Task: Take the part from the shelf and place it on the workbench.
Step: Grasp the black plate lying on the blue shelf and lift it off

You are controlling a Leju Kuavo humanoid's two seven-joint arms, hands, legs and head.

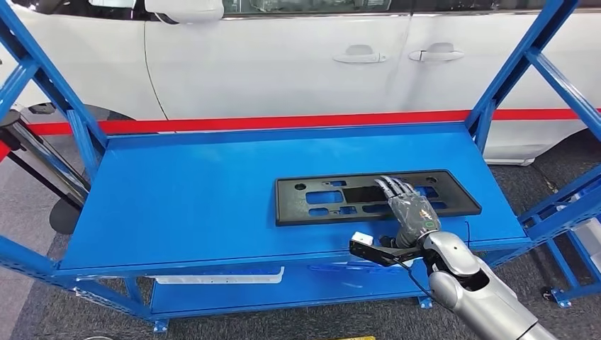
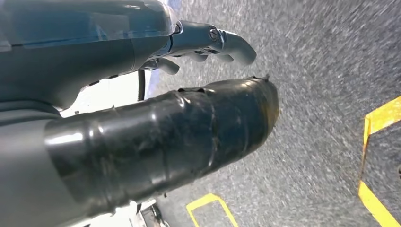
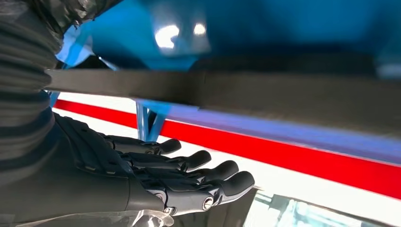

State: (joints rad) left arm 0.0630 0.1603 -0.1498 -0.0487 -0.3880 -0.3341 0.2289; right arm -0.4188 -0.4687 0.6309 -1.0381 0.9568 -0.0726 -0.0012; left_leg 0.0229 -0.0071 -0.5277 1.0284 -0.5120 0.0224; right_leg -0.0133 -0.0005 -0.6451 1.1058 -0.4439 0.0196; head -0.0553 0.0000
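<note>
A flat black plastic part (image 1: 333,199) with several cut-outs lies on the blue shelf (image 1: 191,191), right of centre. My right hand (image 1: 409,206) reaches in over the shelf's front edge, its straight fingers (image 1: 394,187) lying over the part's right half. In the right wrist view the part (image 3: 265,92) is a dark band with a gap between it and the stretched-out fingers (image 3: 198,176); nothing is gripped. My left hand (image 2: 142,94) hangs over the floor, fingers (image 2: 222,41) loosely bent and holding nothing.
Slanted blue frame posts (image 1: 514,67) stand at both ends of the shelf. A white car (image 1: 283,57) with a red barrier belt in front of it is close behind the shelf. A lower blue shelf level (image 1: 283,287) sits underneath. The grey floor has yellow markings (image 2: 378,120).
</note>
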